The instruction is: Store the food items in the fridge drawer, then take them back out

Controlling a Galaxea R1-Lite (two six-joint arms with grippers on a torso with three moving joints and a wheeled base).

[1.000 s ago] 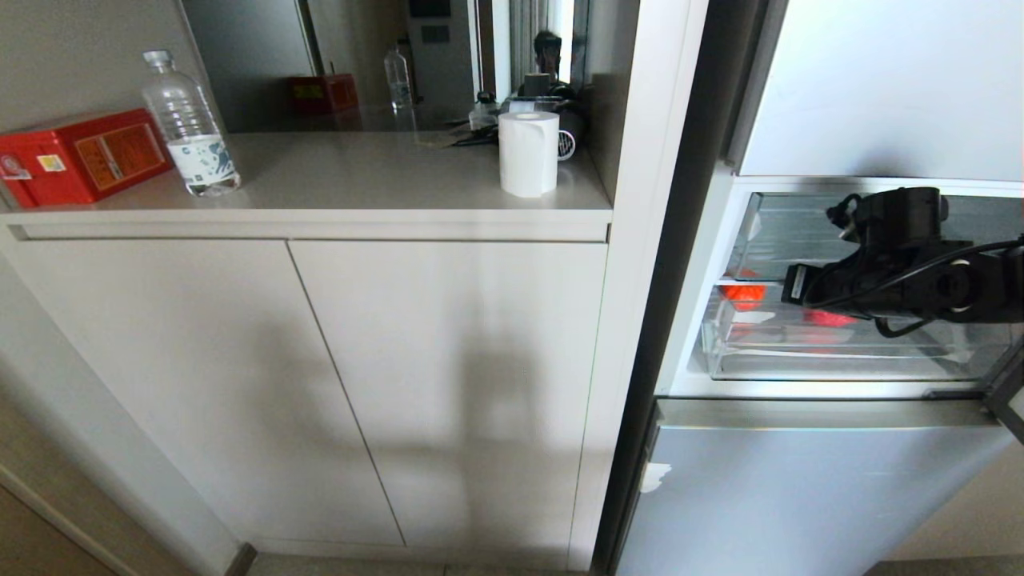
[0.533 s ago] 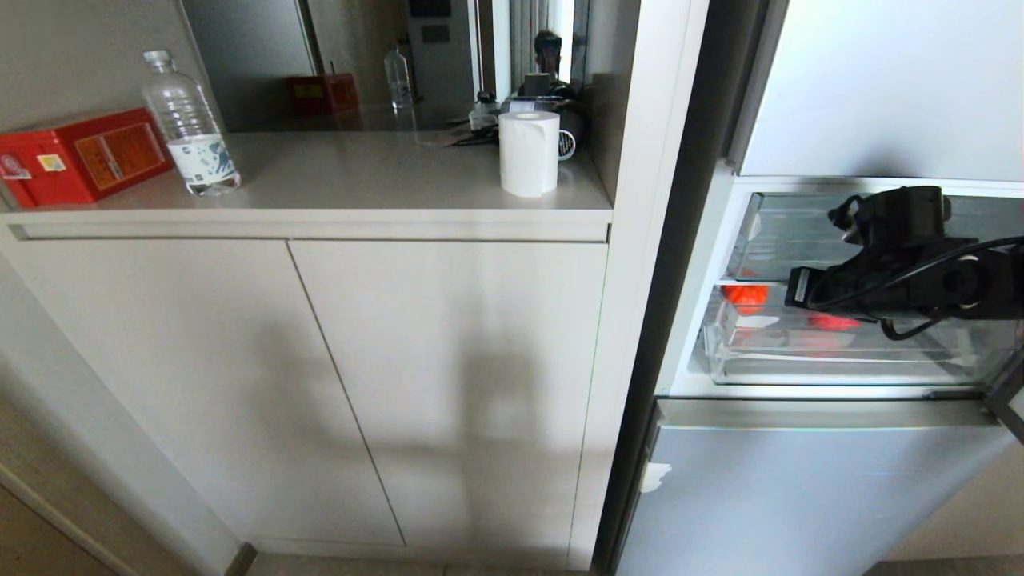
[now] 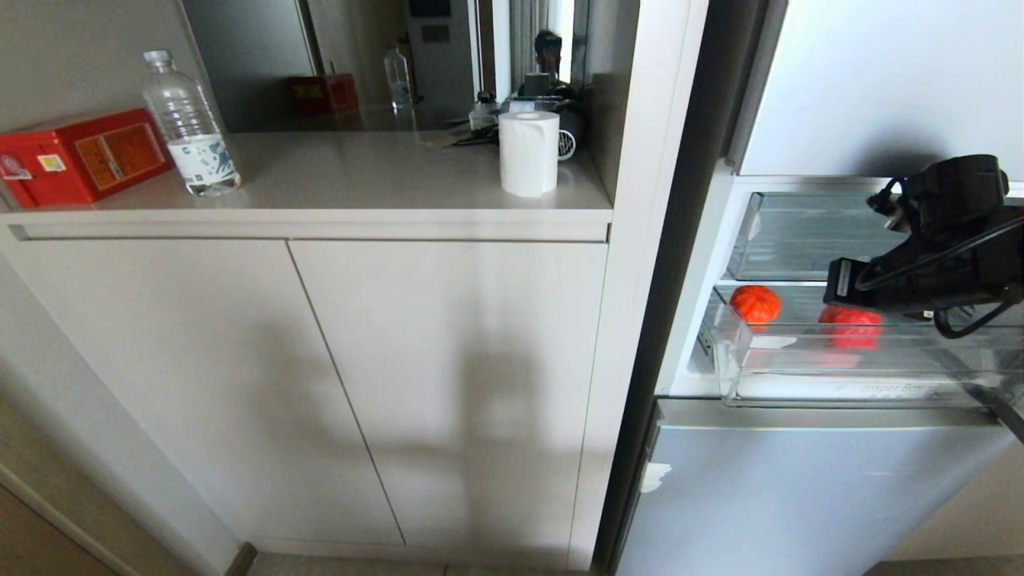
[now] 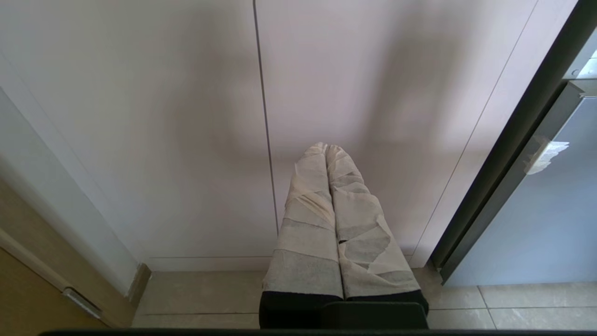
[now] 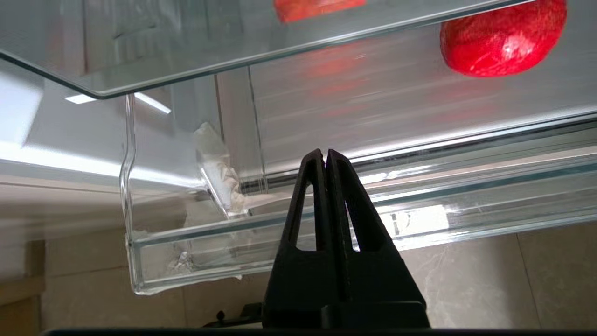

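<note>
The fridge drawer [image 3: 840, 392], a clear plastic bin, stands pulled out of the pale-blue fridge. Two food items lie in it: an orange-red ribbed one [image 3: 755, 304] at the left and a red one [image 3: 852, 324] to its right. My right arm [image 3: 944, 248] hangs over the drawer's right part. In the right wrist view the right gripper [image 5: 325, 154] is shut and empty, with its tips in front of the drawer's front lip [image 5: 419, 224]; the red item [image 5: 503, 39] lies beyond. My left gripper [image 4: 326, 147], with tape-wrapped fingers, is shut and parked low before the cabinet doors.
A glass shelf [image 3: 800, 232] sits above the drawer, and the closed lower fridge panel [image 3: 800, 496] is below it. Left of the fridge stands a white cabinet [image 3: 320, 384] whose counter holds a paper roll [image 3: 528, 152], a water bottle [image 3: 190, 128] and a red box [image 3: 80, 156].
The drawer has slid further out of the fridge, so both food items show more fully. My right hand has risen and moved to the right. The left arm has not moved.
</note>
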